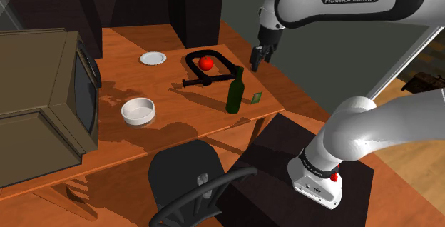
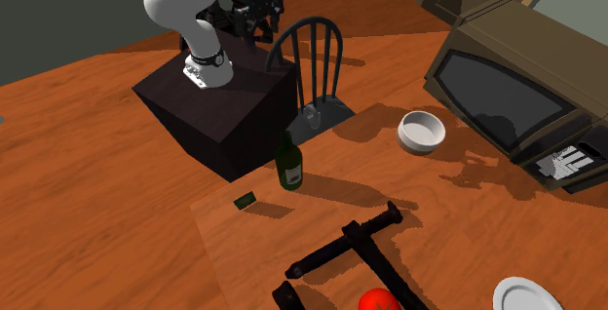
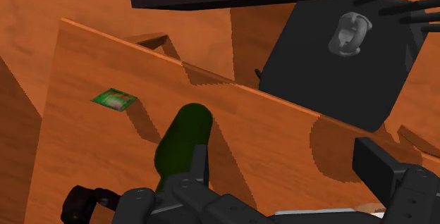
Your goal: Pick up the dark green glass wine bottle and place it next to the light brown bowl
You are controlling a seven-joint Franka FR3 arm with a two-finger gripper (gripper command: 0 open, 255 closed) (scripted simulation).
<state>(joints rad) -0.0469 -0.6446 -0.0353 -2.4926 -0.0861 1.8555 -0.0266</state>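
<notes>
The dark green bottle [image 1: 234, 90] stands upright near the table's edge, by the stand. It also shows in the second exterior view [image 2: 288, 164]. In the wrist view the bottle's top [image 3: 185, 141] rises just beyond the left finger [image 3: 198, 165], outside the gap. My gripper [image 1: 257, 60] hangs open in the air above the bottle, toward the shoulder view's right, holding nothing. The pale, off-white bowl [image 1: 138, 111] sits on the table to the shoulder view's left of the bottle, well apart from it, and appears across the table as bowl [image 2: 422, 131].
A black clamp [image 1: 207, 70] with a red ball [image 1: 205, 63] lies behind the bottle, a white plate [image 1: 152, 58] beyond it. A small green card [image 1: 255, 98] lies beside the bottle. A boxy microwave [image 1: 43, 97] fills the table's left. A black chair [image 1: 187, 183] stands by the stand [image 1: 299, 161].
</notes>
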